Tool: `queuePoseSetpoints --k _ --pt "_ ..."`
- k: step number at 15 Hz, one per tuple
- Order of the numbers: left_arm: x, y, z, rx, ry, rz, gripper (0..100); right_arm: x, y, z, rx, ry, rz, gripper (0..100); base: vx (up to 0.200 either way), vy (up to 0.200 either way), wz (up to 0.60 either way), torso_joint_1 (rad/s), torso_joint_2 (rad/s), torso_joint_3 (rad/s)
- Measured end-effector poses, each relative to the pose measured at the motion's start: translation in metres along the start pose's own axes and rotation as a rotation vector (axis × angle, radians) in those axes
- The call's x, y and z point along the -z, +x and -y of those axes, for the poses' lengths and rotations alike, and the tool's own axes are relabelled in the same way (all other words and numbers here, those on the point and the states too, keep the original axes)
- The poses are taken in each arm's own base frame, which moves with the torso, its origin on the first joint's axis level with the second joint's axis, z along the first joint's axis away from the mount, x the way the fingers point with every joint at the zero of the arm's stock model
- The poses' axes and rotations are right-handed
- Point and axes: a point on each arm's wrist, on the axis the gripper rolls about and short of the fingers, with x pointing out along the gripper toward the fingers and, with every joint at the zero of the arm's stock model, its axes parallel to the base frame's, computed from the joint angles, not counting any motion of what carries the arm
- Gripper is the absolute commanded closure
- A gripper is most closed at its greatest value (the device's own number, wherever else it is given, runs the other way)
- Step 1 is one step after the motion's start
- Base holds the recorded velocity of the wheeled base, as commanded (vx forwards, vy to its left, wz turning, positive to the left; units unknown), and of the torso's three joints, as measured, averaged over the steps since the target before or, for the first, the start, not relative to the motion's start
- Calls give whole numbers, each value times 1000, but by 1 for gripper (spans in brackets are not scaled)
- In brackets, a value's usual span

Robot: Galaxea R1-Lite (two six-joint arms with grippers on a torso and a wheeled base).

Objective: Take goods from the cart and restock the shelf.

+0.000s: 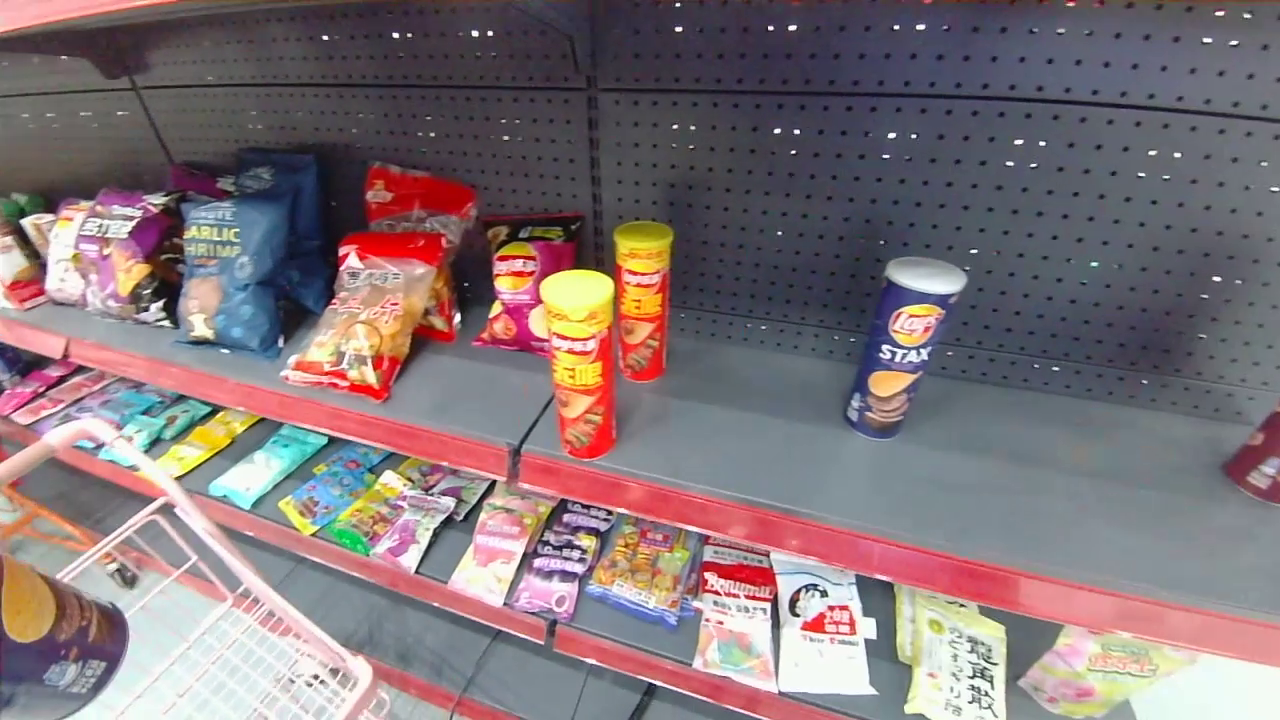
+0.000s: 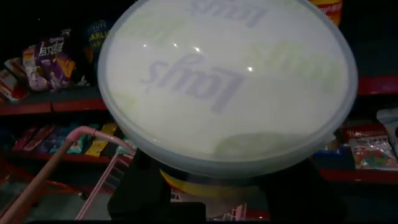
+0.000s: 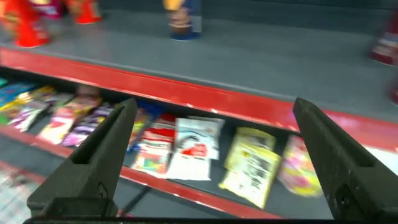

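Observation:
A dark chips can [image 1: 50, 640] with a pale plastic lid [image 2: 230, 81] hangs above the pink cart [image 1: 200, 600] at the lower left. My left gripper [image 2: 227, 186] is shut on the can just below the lid, a dark finger [image 2: 149, 190] on each side. In front of the grey shelf board [image 1: 800, 440], my right gripper [image 3: 214, 112] is open and holds nothing. It faces the board's red front edge [image 3: 186, 90]. On the board stand a blue chips can [image 1: 903, 345] and two red cans with yellow lids [image 1: 583, 365], [image 1: 642, 300].
Snack bags [image 1: 360, 315] fill the left part of the board. A dark red can [image 1: 1258, 460] sits at its far right edge. The lower shelf [image 1: 520, 650] holds several flat candy packets. The grey board is bare between the blue can and the dark red can.

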Motion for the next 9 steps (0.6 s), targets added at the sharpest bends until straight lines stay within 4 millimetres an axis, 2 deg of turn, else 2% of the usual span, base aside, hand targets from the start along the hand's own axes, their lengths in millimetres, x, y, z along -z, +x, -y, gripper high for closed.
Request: queuePoseSetpoints --k 4,7,9 --pt "0 -3 0 -1 14 13 100 0 0 0 0 -2 1 0 0 0 0 0 0 0" --pt "1 -8 1 -4 16 34 100 0 0 0 -4 -5 0 0 200 0 0 1 -1 4" --pt "1 -12 1 -10 24 47 100 0 0 0 -6 -5 1 0 0 0 0 0 0 0"
